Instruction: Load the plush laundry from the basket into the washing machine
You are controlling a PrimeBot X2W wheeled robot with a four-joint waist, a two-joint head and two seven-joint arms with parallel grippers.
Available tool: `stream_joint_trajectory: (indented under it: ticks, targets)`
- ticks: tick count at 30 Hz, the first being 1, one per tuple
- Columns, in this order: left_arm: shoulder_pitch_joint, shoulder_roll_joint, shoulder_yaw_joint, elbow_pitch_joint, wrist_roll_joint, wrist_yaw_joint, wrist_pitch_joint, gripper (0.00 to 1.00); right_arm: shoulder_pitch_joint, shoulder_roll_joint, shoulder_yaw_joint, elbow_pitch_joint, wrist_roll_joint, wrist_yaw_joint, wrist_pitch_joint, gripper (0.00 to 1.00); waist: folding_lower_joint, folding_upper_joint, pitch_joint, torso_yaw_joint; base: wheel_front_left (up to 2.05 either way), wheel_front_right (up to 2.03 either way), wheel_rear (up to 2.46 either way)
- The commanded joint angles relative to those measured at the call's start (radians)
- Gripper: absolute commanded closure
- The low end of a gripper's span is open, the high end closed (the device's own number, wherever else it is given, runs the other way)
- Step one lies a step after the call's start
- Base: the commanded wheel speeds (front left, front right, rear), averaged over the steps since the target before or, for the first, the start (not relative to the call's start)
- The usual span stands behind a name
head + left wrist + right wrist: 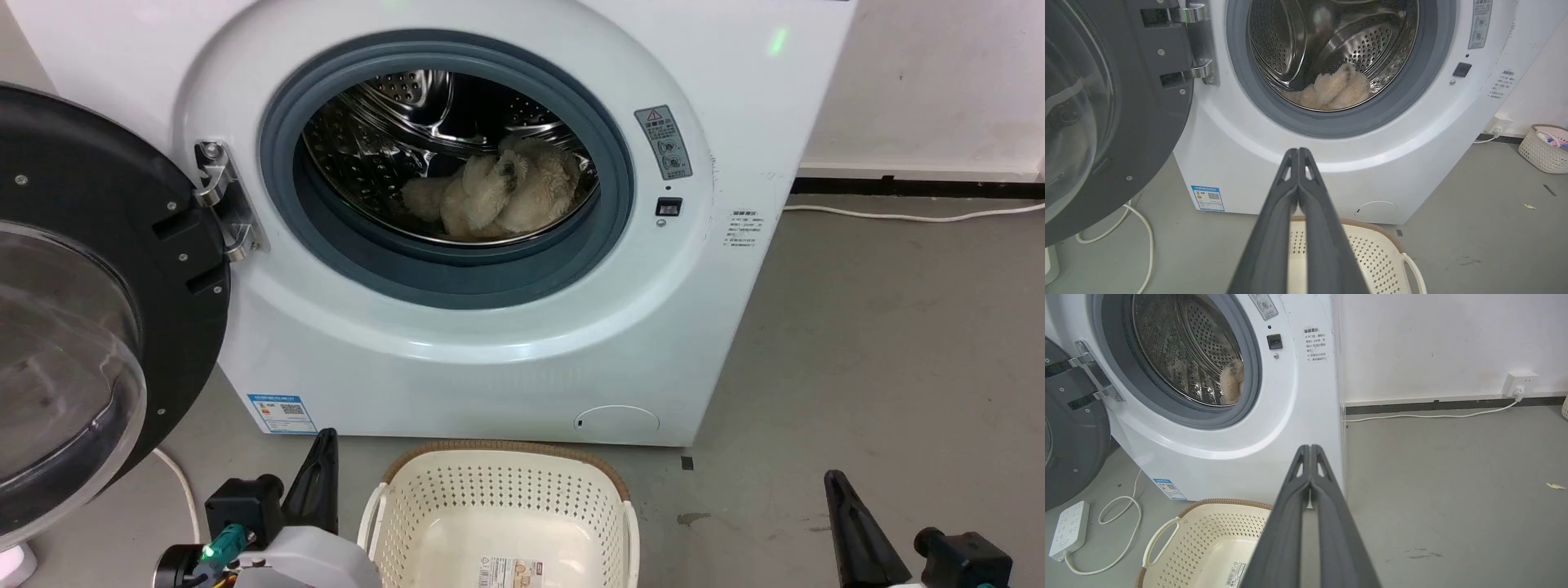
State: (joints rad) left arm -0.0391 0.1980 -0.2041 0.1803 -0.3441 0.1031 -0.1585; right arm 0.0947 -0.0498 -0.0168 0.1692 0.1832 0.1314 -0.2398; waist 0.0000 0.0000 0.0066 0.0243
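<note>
The plush toy lies low inside the drum of the washing machine, behind the grey seal. The round door stands open on the left. The basket sits on the floor just in front of the machine, its bare bottom showing a label. The left gripper is clenched, its 2 fingers pressed together tip to tip. The right gripper is clenched the same way.

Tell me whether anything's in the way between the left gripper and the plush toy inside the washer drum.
Nothing visible does. The door hangs open to the left, and from the shut left gripper the line to the plush laundry inside the washing machine is open; the basket sits lower, on the floor.
</note>
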Motion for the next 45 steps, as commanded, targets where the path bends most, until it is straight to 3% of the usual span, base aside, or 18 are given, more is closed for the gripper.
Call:
stream_joint_trajectory:
  ticks: [1, 45]
  targets:
    - [0.003, -0.005, 0.009, -0.007, 0.014, -0.002, 0.004, 1.0, -0.008, 0.0, 0.001, -0.008, -0.012, 0.0, 0.004, 1.0, 0.0, 0.0, 0.0, 0.0, 0.0, 0.0, 0.0]
    - [0.018, -0.065, 0.09, -0.08, 0.152, -0.044, 0.069, 1.0, -0.044, 0.0, 0.008, -0.075, -0.083, 0.0, 0.102, 1.0, 0.0, 0.0, -0.003, -0.01, 0.0, 0.0, 0.0]
